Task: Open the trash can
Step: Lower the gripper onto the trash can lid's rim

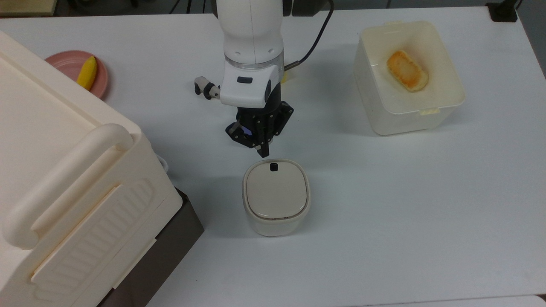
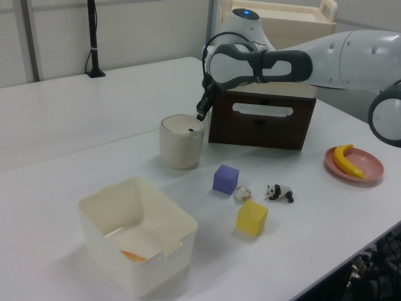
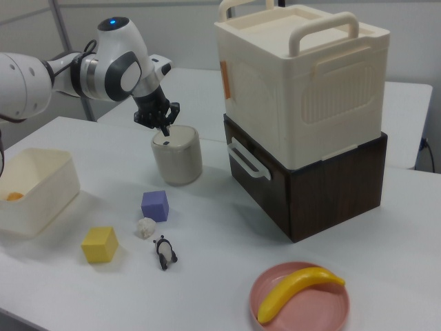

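White desk [image 1: 384,204] carries everything. Hovering above it, the tool [image 1: 263,150] has its fingers pressed together into one narrow tip, holding nothing, which looks suited to poking, not gripping. Just below and ahead of that tip sits the bin [image 1: 276,198], lid flat and closed, its black button [image 1: 274,166] on the near rim, not yet touched. Behind the tool lies a toy panda [image 1: 204,88].

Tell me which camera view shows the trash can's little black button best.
The top view: it looks straight down on the closed trash can, so the black button stands clear below the tool. The left view shows the button obliquely as a dark sliver; the right view shows a small dark spot.
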Tool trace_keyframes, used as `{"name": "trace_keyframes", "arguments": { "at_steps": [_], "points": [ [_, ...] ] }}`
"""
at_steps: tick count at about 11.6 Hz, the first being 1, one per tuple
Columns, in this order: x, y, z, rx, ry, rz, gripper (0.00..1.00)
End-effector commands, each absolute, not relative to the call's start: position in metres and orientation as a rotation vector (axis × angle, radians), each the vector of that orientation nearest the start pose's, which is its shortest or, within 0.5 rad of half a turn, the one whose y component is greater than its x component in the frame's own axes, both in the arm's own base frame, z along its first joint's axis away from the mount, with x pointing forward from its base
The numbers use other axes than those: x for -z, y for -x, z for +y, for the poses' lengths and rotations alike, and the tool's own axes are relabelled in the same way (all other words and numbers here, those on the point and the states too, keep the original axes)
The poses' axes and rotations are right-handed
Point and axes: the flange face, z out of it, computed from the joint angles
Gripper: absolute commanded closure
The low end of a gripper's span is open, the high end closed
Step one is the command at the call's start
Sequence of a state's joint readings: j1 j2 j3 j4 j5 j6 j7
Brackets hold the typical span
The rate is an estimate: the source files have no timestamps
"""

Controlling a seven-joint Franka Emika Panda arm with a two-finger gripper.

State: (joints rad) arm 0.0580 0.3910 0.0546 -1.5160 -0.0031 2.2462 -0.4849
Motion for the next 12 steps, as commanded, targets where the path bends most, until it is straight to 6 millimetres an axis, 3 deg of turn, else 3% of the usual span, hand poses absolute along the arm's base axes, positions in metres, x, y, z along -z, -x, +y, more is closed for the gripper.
{"name": "trace_keyframes", "arguments": {
  "at_steps": [1, 4, 12],
  "points": [
    [-0.460, -0.712, 0.086, 0.582, 2.960, -0.980, 1.00],
    [-0.445, -0.722, 0.093, 0.608, 2.928, -1.044, 1.00],
    [-0.442, -0.723, 0.093, 0.630, 2.915, -1.057, 1.00]
  ]
}}
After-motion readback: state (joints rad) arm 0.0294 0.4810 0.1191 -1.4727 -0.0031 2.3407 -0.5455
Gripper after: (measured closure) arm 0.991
